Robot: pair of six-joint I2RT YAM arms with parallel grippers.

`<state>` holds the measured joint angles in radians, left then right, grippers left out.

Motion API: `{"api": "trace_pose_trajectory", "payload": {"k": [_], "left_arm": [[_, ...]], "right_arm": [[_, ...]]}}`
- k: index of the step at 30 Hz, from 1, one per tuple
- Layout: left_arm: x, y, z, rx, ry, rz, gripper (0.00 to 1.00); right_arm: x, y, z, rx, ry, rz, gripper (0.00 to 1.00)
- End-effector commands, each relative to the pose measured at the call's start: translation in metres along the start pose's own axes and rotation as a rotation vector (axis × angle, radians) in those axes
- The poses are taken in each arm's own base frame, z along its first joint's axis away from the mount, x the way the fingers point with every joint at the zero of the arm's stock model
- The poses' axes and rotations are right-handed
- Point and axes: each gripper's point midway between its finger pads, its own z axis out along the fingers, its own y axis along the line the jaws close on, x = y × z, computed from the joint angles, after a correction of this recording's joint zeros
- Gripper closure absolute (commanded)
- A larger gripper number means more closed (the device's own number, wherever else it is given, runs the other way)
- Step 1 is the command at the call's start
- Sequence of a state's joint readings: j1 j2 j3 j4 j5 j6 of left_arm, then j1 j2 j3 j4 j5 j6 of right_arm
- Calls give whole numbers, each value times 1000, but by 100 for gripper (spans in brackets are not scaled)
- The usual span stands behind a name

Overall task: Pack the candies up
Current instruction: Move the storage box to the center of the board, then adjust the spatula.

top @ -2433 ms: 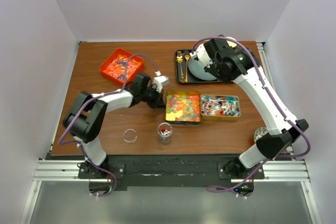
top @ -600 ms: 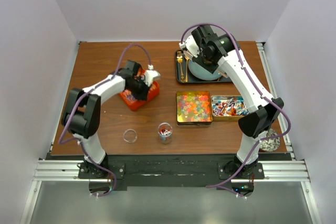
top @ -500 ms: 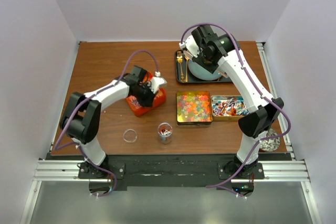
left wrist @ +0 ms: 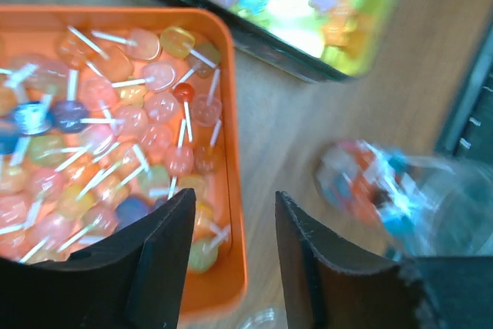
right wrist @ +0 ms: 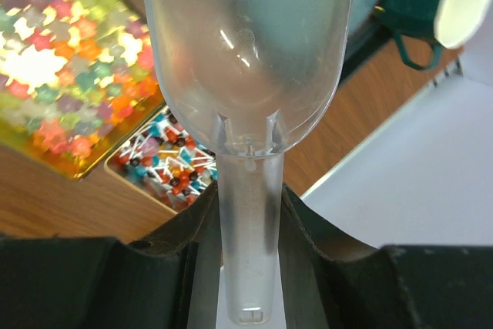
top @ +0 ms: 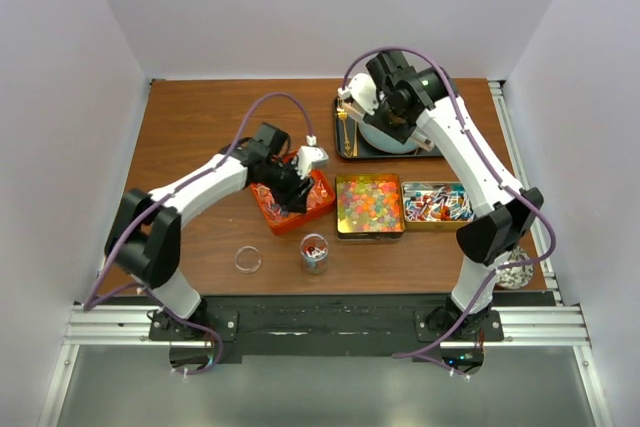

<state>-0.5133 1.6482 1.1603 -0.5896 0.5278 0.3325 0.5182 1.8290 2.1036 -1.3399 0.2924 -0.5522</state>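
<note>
Top external view is giving the full layout on the brown wooden table (top: 190, 137), so I'm going big to small. The left arm (top: 200, 182) is stretching toward the middle. The left gripper (left wrist: 233, 209) is hanging over one edge of the square orange plastic tray (left wrist: 233, 136) full of lollipops (left wrist: 115, 113). Its jaws are standing apart, straddling the rim without pinching anything, so I'm reading it as empty-handed. That tray is sitting just beside the gold rectangular tin (top: 371, 234), probably so all the sweet stuff is lining up close to the packing spot. The right arm (top: 480, 162) is reaching to the back, over the black tray (top: 336, 142) with the gold cutlery (top: 345, 129). The right gripper (right wrist: 248, 225) is clamping the handle of a clear plastic scoop (right wrist: 250, 75), bowl pointing away from the wrist. Makes sense, since bits this tiny are going to be way easier to scoop than pinch. As for the candies: glossy multicoloured gummy candies (top: 370, 205) are filling the gold tin. Small red-blue-white lollipops are lying in the smaller tin (top: 438, 224) right next to it. A few are sitting in the small clear jar (top: 314, 252) near the front edge. The jar is looking far from full, so I'm guessing the packing is only getting going.
</note>
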Motion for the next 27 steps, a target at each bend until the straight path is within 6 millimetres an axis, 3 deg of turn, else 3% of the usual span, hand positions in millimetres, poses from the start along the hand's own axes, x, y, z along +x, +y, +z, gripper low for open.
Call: {"api": "trace_pose_trajectory", "payload": {"k": [1, 2, 3, 4, 5, 6, 7, 8, 10, 12, 13, 14, 18, 22, 27], "left_arm": [[-41, -19, -83, 52, -217, 146, 51], [-49, -14, -95, 32, -273, 147, 56], [-59, -16, -112, 34, -350, 149, 72], [-58, 1, -126, 1, -398, 53, 82], [-68, 10, -136, -22, -468, 53, 91], [-75, 4, -147, 18, -529, 48, 100], [-71, 8, -152, 41, -564, -39, 100], [-85, 4, -161, 72, -639, 4, 100], [-88, -9, -162, 162, -682, -104, 100], [-105, -17, -173, 216, -767, -66, 100], [-100, -22, -167, 279, -761, -183, 100], [-108, -22, -173, 282, -808, -139, 100], [-99, -19, -161, 306, -792, -216, 100], [-84, -13, -146, 282, -741, -247, 100], [-64, -1, -129, 210, -680, -323, 100]], "right_arm": [[25, 29, -20, -134, -48, -184, 100], [19, 36, -20, -154, -91, -207, 100], [19, 41, -21, -168, -106, -232, 100], [22, 49, -22, -190, -122, -273, 100], [19, 55, -22, -205, -145, -293, 100], [13, 67, -25, -235, -174, -329, 100], [12, 75, -23, -252, -176, -360, 100], [5, 87, -26, -259, -197, -394, 100], [0, 96, -23, -246, -180, -441, 100], [-12, 112, -20, -247, -176, -494, 100], [-19, 112, -22, -234, -181, -490, 100], [-25, 118, -22, -243, -185, -502, 100], [-55, 134, -11, -263, -164, -492, 100], [-88, 135, -34, -265, -253, -435, 100], [-100, 146, -66, -304, -367, -457, 100]]}}
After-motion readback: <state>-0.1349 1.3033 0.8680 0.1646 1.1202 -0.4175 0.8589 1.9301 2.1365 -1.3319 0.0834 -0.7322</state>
